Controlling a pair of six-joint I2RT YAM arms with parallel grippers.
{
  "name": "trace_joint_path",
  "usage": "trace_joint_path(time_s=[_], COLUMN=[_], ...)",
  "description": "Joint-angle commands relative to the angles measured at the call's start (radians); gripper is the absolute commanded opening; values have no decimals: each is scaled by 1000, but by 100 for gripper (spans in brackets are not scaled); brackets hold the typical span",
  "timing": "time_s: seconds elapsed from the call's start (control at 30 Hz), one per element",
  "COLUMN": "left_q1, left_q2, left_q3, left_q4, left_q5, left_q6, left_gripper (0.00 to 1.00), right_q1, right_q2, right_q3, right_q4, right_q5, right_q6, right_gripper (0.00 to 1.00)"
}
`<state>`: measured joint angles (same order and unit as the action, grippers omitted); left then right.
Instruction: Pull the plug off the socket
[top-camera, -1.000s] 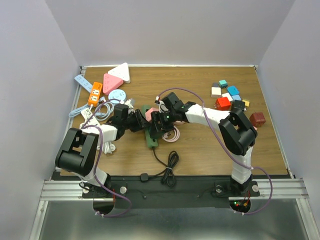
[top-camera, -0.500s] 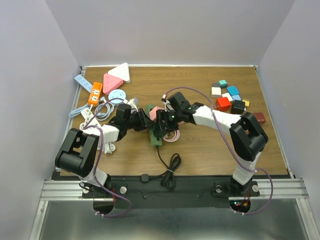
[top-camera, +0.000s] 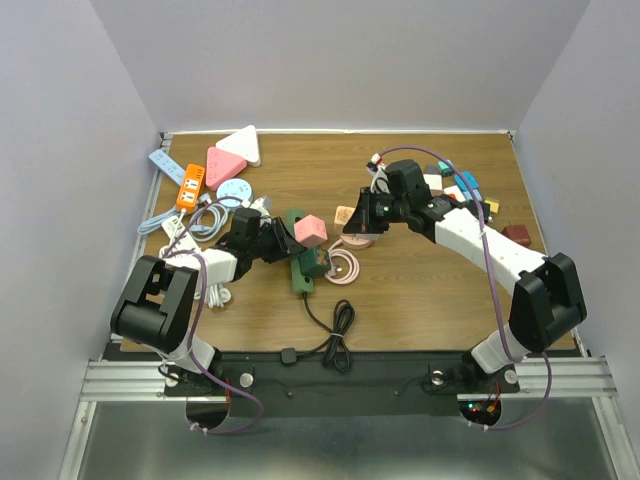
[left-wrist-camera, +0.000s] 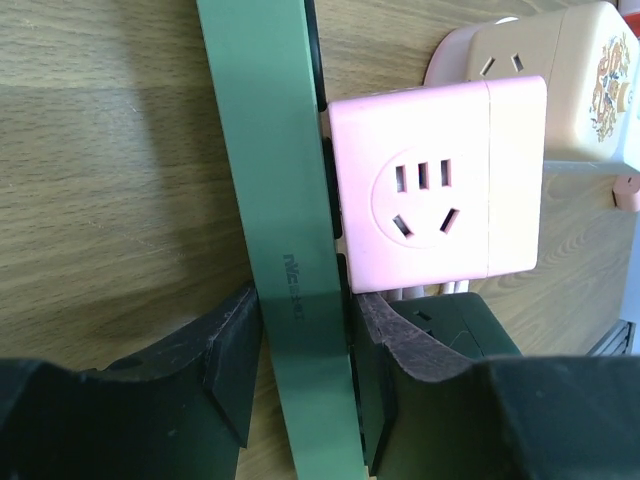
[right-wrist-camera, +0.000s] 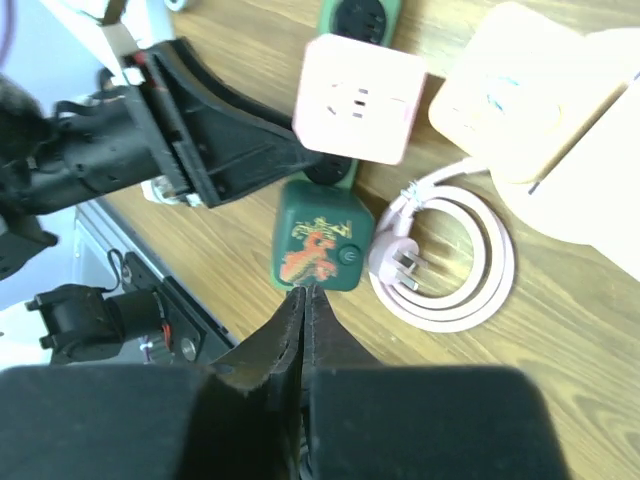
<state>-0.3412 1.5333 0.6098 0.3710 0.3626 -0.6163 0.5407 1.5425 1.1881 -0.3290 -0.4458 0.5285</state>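
Observation:
A green power strip (top-camera: 299, 268) lies at mid-table. A pink cube plug (top-camera: 311, 230) and a dark green cube plug (top-camera: 318, 262) sit on it. My left gripper (top-camera: 280, 245) is shut on the strip. In the left wrist view the strip (left-wrist-camera: 270, 150) stands on edge between the fingers (left-wrist-camera: 232, 345), the gripper (left-wrist-camera: 303, 300) clamps it, and the pink cube (left-wrist-camera: 440, 205) is plugged into its face. My right gripper (top-camera: 365, 213) is shut and empty, raised to the right of the strip. In its own view the gripper (right-wrist-camera: 303, 292) hangs above the green cube (right-wrist-camera: 320, 240) and pink cube (right-wrist-camera: 362, 98).
A cream cube adapter (top-camera: 346, 214) and a pink coiled cable with a plug (top-camera: 345, 267) lie right of the strip. Several power strips (top-camera: 190, 185) lie at the back left. Coloured cube adapters (top-camera: 455, 195) lie at the back right. The strip's black cord (top-camera: 340, 325) runs to the front.
My right gripper has left the strip and moved up and to the right, shut and empty. My left gripper still holds the strip, which shifted slightly.

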Motion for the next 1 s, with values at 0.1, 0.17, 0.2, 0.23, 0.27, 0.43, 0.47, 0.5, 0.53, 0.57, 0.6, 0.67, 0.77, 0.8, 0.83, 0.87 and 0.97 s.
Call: trace_joint_path(time_s=[0.1,0.17,0.2,0.23,0.27,0.43,0.47,0.5,0.53,0.57,0.6,0.67,0.77,0.8,0.83,0.87,0.97], left_q1=[4,4,4,4,4,4,4,4,4,4,5,5,5,5,5,5,5], left_q2=[21,25,30,30,31,31,33,39,41,45,53,59,64,62,65,67,74], left_q3=[-1,-1,-5,-5,-7,-7,-7,-7,-8,-8,-12,-16,-27,-28,-28,-27,-27], left_q4=[-124,-116,-106,-103,-96,-93,-90,-84,-80,-72,-55,-37,6,12,14,16,17], left_q5=[-77,-67,-57,-53,-48,-36,-33,-22,-14,-2,21,41,76,79,84,87,90], left_q6=[96,95,92,92,90,92,92,93,92,90,87,79,66,66,66,67,67], left_gripper=[0,0,0,0,0,0,0,0,0,0,0,0,0,0,0,0,0], right_q1=[10,13,18,24,39,87,90,94,96,99,105,116,140,143,149,150,157], right_q2=[50,70,92,106,116,172,198,211,229,235,241,252,278,287,301,310,318], right_q3=[15,8,10,14,18,47,51,53,54,56,57,68,79,80,85,88,103], right_q4=[28,30,33,34,39,67,71,83,91,97,108,116,117,119,119,120,140], right_q5=[-105,-106,-117,-123,-128,-105,-105,-114,-119,-125,-134,-136,-117,-110,-108,-106,-103], right_q6=[-35,-45,-50,-54,-61,-68,-68,-67,-61,-56,-55,-51,-56,-56,-53,-53,-36], right_gripper=[18,46,63,71,88,100,100,100,100,100,100,100,100,100,100,100,100])
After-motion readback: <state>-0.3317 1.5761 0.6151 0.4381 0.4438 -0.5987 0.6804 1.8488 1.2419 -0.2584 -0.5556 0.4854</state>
